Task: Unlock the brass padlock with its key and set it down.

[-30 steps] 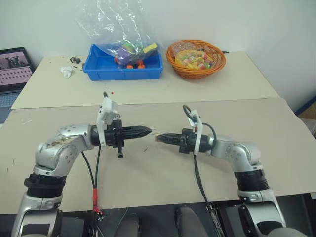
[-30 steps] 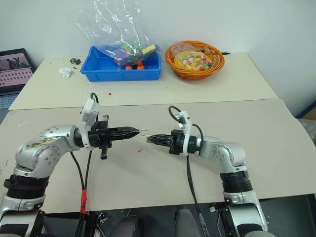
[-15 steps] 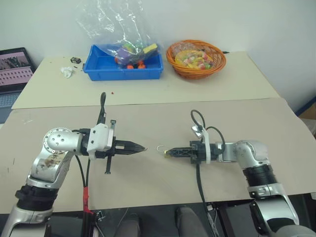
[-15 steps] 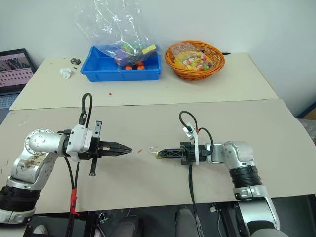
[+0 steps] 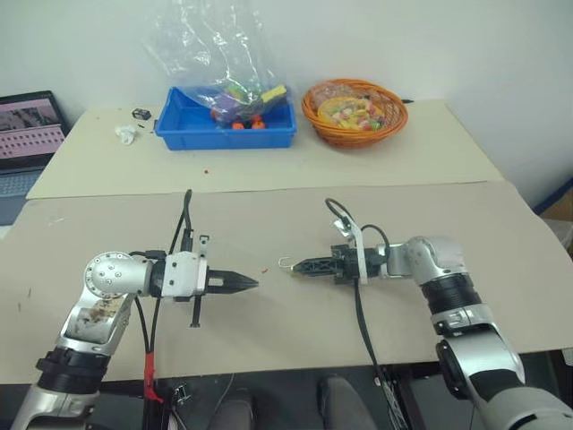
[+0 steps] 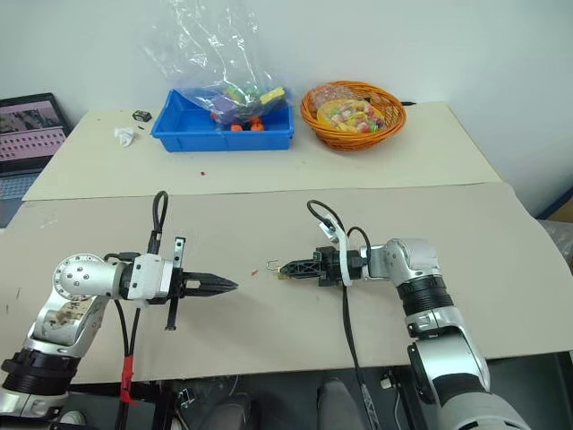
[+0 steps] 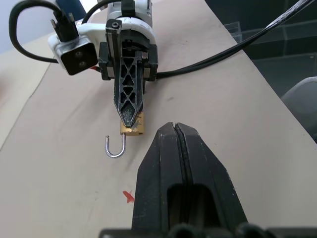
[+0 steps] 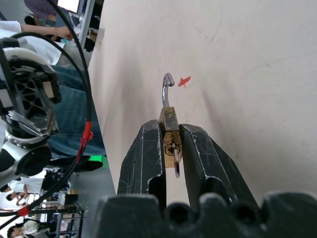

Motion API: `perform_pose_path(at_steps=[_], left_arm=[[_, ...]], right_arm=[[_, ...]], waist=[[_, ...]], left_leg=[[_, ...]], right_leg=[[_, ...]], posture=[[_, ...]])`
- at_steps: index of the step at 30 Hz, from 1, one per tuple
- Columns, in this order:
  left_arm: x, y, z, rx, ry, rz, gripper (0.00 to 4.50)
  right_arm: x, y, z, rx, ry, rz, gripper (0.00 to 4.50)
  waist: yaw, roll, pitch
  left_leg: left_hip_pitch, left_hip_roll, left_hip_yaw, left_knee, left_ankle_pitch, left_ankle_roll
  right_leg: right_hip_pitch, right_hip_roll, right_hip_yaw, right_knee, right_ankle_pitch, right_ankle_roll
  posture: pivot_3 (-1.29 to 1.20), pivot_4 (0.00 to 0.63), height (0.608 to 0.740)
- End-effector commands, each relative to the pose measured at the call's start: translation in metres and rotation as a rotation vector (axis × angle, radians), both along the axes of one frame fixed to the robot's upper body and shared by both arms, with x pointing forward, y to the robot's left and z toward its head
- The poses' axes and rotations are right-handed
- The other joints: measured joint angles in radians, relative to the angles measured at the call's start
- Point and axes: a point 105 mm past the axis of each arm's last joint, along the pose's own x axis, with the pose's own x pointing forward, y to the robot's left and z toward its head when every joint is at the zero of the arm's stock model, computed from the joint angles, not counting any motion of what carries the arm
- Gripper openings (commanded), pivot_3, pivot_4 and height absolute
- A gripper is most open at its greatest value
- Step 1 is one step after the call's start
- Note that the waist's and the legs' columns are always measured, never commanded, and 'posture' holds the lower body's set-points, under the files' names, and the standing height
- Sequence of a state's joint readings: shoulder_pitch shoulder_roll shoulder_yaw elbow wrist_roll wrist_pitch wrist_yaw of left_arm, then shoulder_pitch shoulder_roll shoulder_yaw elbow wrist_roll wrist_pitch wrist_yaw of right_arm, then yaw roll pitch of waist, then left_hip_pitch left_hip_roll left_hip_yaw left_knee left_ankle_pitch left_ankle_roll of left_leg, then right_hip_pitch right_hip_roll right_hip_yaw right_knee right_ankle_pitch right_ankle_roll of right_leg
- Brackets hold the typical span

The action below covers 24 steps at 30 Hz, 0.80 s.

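Note:
The brass padlock (image 8: pixel 170 130) sits pinched between the fingers of my right gripper (image 8: pixel 170 125), which is shut on it low over the tan table (image 5: pixel 269 215). Its silvery shackle (image 8: pixel 166 88) stands sprung open like a hook, pointing toward my left arm. A thin silvery loop (image 8: pixel 177 167) hangs at the keyhole end; it looks like the key, though I cannot be sure. My left gripper (image 7: pixel 173 128) is shut with nothing visible between its fingers, its tip a short gap from the padlock (image 7: pixel 132 124) and facing it. In the head view the two grippers (image 5: pixel 255 283) (image 5: pixel 294 266) point at each other.
A blue bin (image 5: pixel 226 127) with toys and a clear plastic bag stands at the back, an orange basket (image 5: pixel 354 107) to its right. A laptop (image 5: pixel 27 121) is at the far left. A small red mark (image 7: pixel 129 197) lies on the table below the grippers.
The grippers were tip to tip a second ago and have parted. My left arm drew back leftward, sank and rolled. The right gripper sank with the padlock, whose shackle now hangs open.

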<state>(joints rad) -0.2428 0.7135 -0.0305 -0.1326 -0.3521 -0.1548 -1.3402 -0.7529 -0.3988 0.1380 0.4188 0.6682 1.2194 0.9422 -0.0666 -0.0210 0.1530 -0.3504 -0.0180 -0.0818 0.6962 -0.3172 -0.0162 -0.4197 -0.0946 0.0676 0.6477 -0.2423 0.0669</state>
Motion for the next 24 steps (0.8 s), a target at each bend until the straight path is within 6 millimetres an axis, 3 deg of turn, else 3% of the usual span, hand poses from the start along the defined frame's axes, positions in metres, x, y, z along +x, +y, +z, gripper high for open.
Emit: perform_pose_path(at_steps=[1, 2, 3, 12, 15, 18, 22, 24], left_arm=[[0.002, -0.002, 0.007, -0.012, -0.039, 0.0, 0.01], [0.003, -0.003, 0.007, -0.012, -0.039, 0.001, 0.0], [0.003, -0.003, 0.007, -0.013, -0.04, 0.001, 0.0], [0.004, -0.006, 0.008, -0.013, -0.045, -0.008, 0.0], [0.003, -0.006, 0.008, -0.017, -0.041, -0.012, 0.0], [0.002, -0.006, 0.009, -0.035, -0.017, -0.003, 0.0], [0.004, -0.006, 0.012, -0.088, 0.031, 0.054, 0.0], [0.003, -0.006, 0.012, -0.096, 0.039, 0.071, 0.0]], right_arm=[[0.005, -0.011, -0.019, -0.085, 0.012, -0.058, 0.63], [0.006, -0.012, -0.02, -0.089, 0.007, -0.064, 1.16], [0.007, -0.012, -0.021, -0.092, 0.004, -0.068, 1.26], [0.017, -0.017, -0.024, -0.14, -0.069, -0.118, 4.39], [0.025, -0.03, -0.016, -0.14, -0.135, -0.154, 4.49], [0.03, -0.048, 0.012, -0.064, -0.261, -0.176, 4.49], [0.019, -0.057, 0.054, 0.03, -0.544, -0.15, 4.49], [0.01, -0.059, 0.067, 0.048, -0.654, -0.156, 4.49]], waist=[[0.0, 0.0, 0.0], [0.001, 0.0, 0.0], [0.003, 0.0, 0.0], [0.001, 0.0, 0.0], [0.001, 0.0, 0.0], [0.018, 0.003, 0.002], [0.026, 0.004, 0.003], [0.02, 0.004, 0.003]], left_leg=[[0.0, 0.0, 0.0, 0.0, 0.0, 0.0], [0.0, 0.0, 0.0, 0.0, 0.0, 0.0], [0.0, 0.0, 0.0, 0.0, 0.0, 0.0], [0.001, 0.0, 0.0, 0.0, 0.0, 0.0], [0.006, 0.0, 0.0, 0.0, 0.0, -0.001], [0.013, 0.0, 0.0, -0.002, 0.0, 0.0], [0.009, 0.0, 0.0, -0.002, 0.0, 0.001], [-0.001, 0.0, 0.0, -0.001, -0.001, 0.001]], right_leg=[[0.0, 0.0, 0.0, 0.0, 0.0, 0.0], [0.0, 0.0, 0.0, 0.0, 0.001, 0.0], [0.0, 0.0, 0.0, 0.0, 0.002, 0.0], [0.0, 0.0, 0.001, -0.001, 0.004, 0.0], [0.005, 0.001, 0.001, -0.001, 0.005, -0.001], [0.015, 0.002, 0.0, -0.006, 0.005, 0.0], [0.012, 0.001, 0.0, -0.009, 0.003, 0.002], [-0.001, 0.001, 0.0, -0.007, 0.003, 0.002]], posture=[[0.0, 0.15, 0.74], [0.0, 0.15, 0.74], [0.0, 0.15, 0.74], [0.0, 0.15, 0.74], [0.0, 0.15, 0.74], [0.0, 0.15, 0.74], [0.0, 0.15, 0.74], [0.0, 0.15, 0.74]])
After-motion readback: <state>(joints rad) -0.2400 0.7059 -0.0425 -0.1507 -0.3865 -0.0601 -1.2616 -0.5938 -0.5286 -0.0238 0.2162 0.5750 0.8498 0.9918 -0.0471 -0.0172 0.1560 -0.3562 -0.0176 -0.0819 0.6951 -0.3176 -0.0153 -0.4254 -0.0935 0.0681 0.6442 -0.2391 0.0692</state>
